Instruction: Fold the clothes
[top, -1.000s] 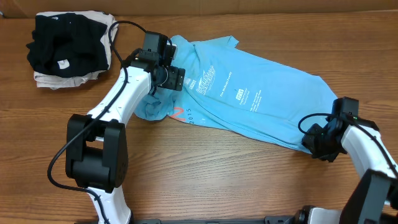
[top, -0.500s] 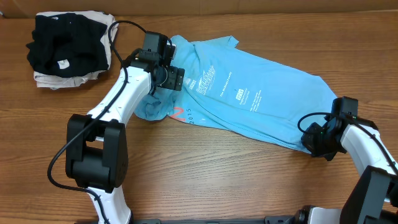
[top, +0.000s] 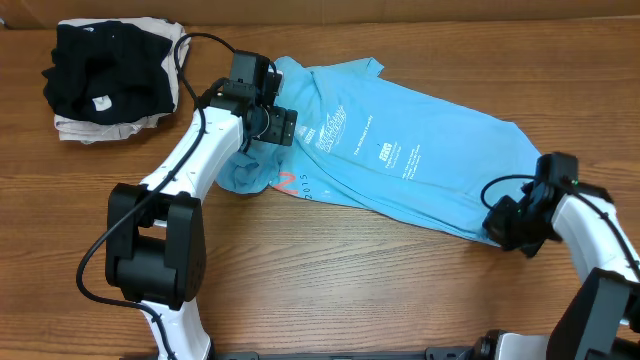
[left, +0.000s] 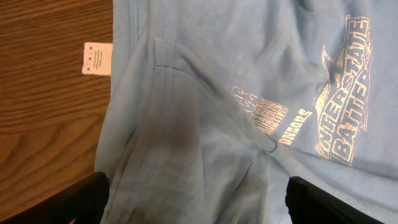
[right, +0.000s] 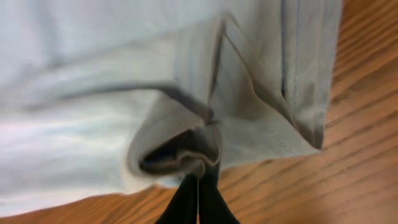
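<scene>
Very little has shifted over the last second. The sky-blue T-shirt (top: 420, 150) lies where it did, spread loosely on the table (top: 350, 290) just to the right of the black garment (top: 105, 65) and stretching away from it, small white print facing up. The left gripper (top: 275, 122) has not budged. It hangs over the shirt end nearest the black garment, and its wrist view shows the fingers spread wide apart above rumpled cloth beside the white care tag (left: 94, 58), holding nothing. The only motion is at the end farthest from the black garment. There the right gripper (top: 512, 228) has crept a touch back toward the black garment, its wrist tipping a little. Its wrist view shows the fingers pressed together on a bunched fold at the hem corner (right: 186, 158). To my eye the grip on that corner is now settled, but the fold itself has not begun. The shirt's outline looks unchanged, and the left side has yet to take hold of anything.
</scene>
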